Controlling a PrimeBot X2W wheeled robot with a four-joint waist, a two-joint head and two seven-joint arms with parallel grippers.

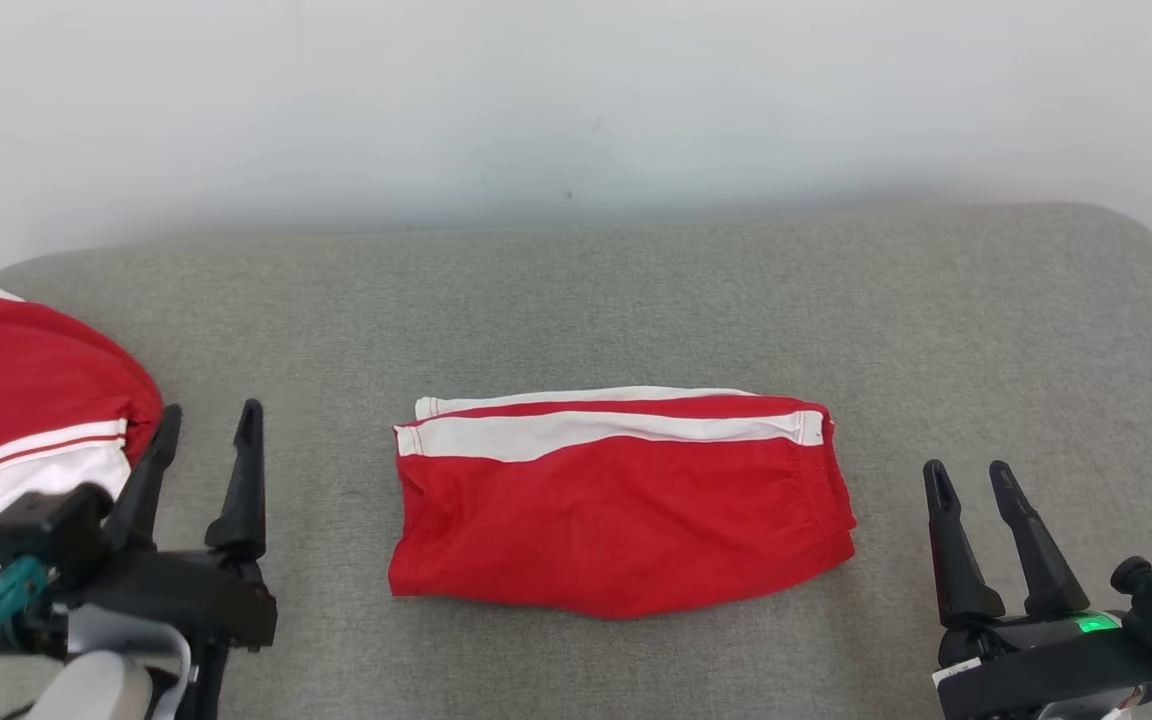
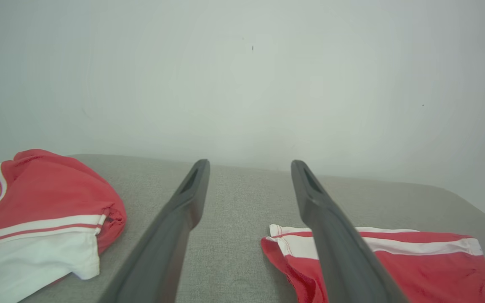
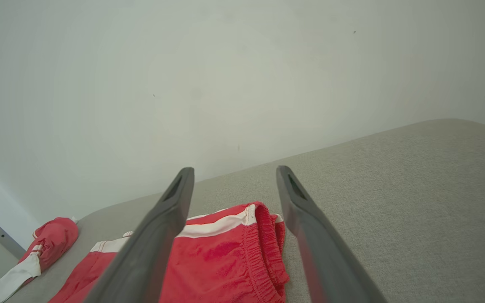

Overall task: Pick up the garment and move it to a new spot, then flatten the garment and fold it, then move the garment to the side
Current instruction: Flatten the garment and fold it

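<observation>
The garment (image 1: 621, 505), red shorts with white side stripes, lies folded into a compact rectangle in the middle of the grey cushion (image 1: 636, 300). My left gripper (image 1: 208, 418) stands open at the lower left, apart from the shorts, nothing between its fingers. At the lower right my right gripper (image 1: 970, 476) is open too, just right of the shorts. The left wrist view has the shorts (image 2: 427, 261) past the right finger of the left gripper (image 2: 249, 166). In the right wrist view the elastic waistband end of the shorts (image 3: 234, 261) lies under the open right gripper (image 3: 234, 173).
A second red and white garment (image 1: 16, 420) is bunched at the cushion's left edge, close to my left gripper; it also appears as a heap (image 2: 36, 223) in the left wrist view. A pale wall (image 1: 576, 100) rises behind the cushion.
</observation>
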